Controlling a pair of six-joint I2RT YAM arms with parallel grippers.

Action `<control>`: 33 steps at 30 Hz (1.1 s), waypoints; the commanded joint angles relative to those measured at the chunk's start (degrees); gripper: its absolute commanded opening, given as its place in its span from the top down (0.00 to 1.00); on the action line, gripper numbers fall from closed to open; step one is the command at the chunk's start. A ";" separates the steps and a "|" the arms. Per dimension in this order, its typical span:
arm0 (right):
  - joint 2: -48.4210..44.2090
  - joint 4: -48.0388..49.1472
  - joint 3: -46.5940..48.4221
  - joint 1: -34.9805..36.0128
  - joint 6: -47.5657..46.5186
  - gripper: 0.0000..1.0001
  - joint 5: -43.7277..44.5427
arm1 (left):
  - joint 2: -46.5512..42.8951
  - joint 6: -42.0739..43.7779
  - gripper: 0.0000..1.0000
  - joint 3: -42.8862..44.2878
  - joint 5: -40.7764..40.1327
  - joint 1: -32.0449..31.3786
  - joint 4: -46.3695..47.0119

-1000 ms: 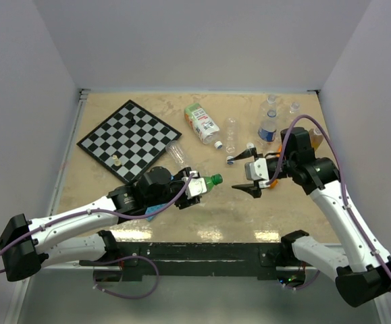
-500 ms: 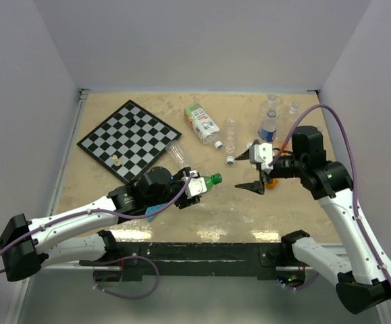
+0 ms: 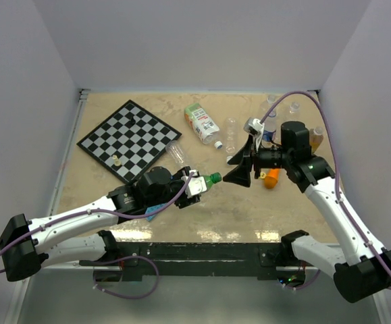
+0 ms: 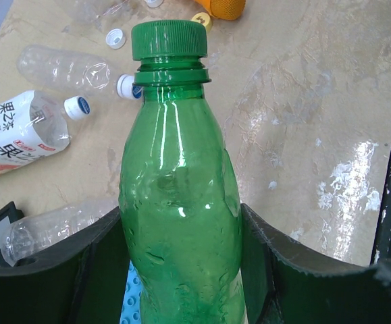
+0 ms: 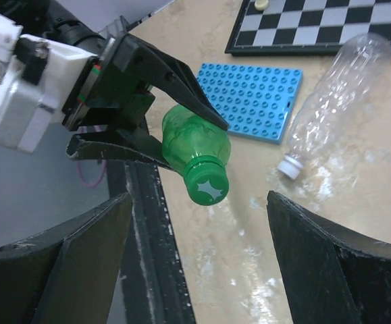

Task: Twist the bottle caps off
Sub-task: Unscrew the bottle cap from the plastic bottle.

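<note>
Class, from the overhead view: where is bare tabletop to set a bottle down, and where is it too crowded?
Bare: the near strip of table right of the green bottle, and the back edge behind the chessboard. Crowded: the back right, among the clear bottles, labelled bottle and orange toy.

Green bottle [image 4: 178, 202] 1, green cap [image 4: 169, 39] 1, chessboard [image 3: 129, 138] 1.

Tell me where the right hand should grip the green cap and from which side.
Grip the green cap around its ribbed side wall, coming straight in along the axis of the bottle. The left hand clamps its body, so the neck sticks out toward the right hand.
</note>
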 commanded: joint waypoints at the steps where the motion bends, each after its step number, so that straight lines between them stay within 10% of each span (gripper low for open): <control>1: 2.48 7.09 -1.85 -0.07 10.19 0.15 -1.69 | -0.14 -0.34 0.94 0.68 -0.43 0.10 1.68; 24: 8.29 5.95 -2.74 4.33 8.18 0.44 -1.87 | 0.04 -0.51 0.93 0.77 -0.60 0.10 1.68; 33: 9.26 1.74 -0.89 4.77 2.12 0.74 -4.32 | 0.04 -0.42 0.94 0.77 -0.60 0.10 1.59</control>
